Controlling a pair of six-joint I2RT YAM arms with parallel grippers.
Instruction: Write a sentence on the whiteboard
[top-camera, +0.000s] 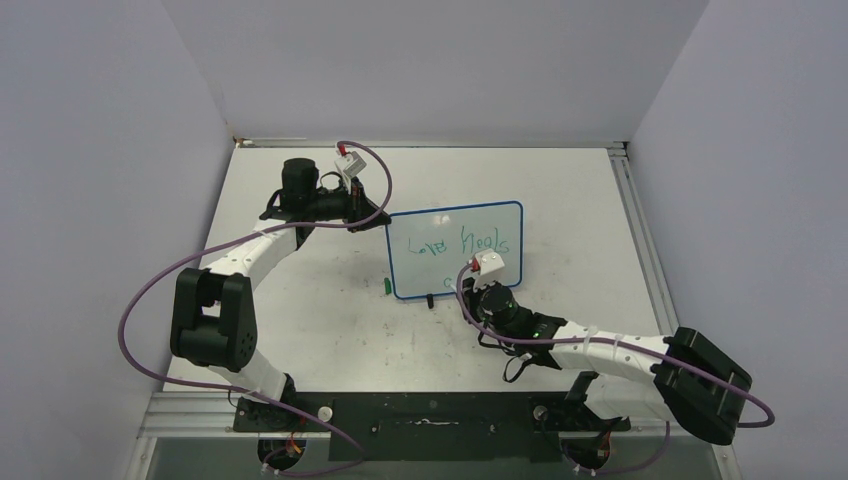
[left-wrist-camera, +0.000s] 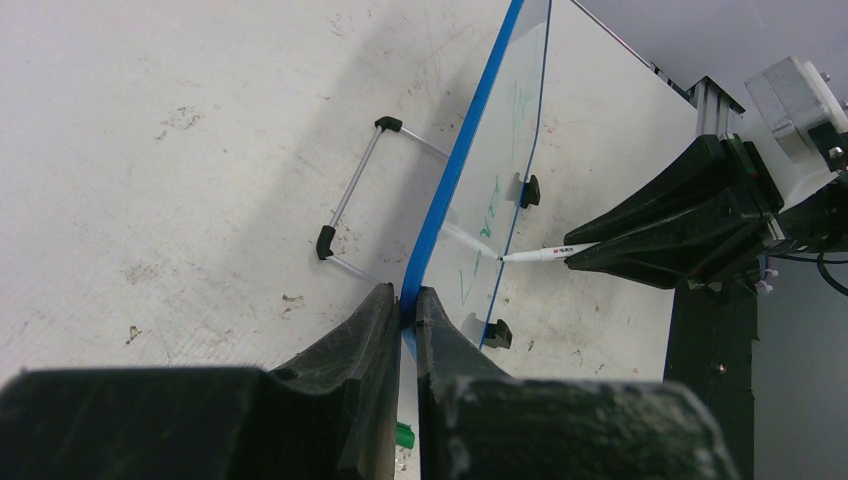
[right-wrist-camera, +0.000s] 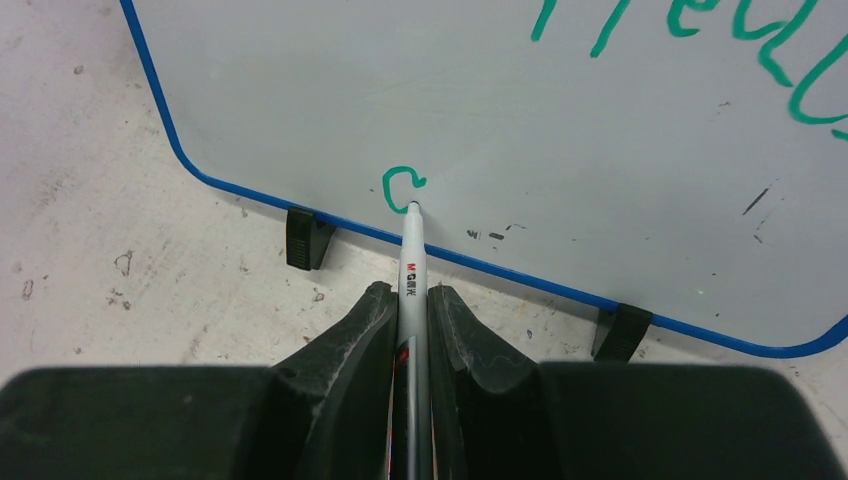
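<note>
The whiteboard (top-camera: 440, 268), white with a blue rim, stands propped up in the middle of the table. My left gripper (left-wrist-camera: 408, 295) is shut on its blue edge (left-wrist-camera: 460, 160) at the board's left side. The sentence (top-camera: 460, 243) shows as green words, "Love Heals", on one line. My right gripper (right-wrist-camera: 410, 292) is shut on a white marker (right-wrist-camera: 411, 250). The marker tip touches the board just above its lower rim, at a small green curl like a "c" (right-wrist-camera: 400, 186). In the left wrist view the marker (left-wrist-camera: 545, 253) meets the board's face from the right.
A wire stand (left-wrist-camera: 350, 200) props the board from behind. Two black feet (right-wrist-camera: 305, 238) sit on its lower edge. A green marker cap (top-camera: 386, 287) lies on the table by the board's lower left corner. Walls close the table on three sides.
</note>
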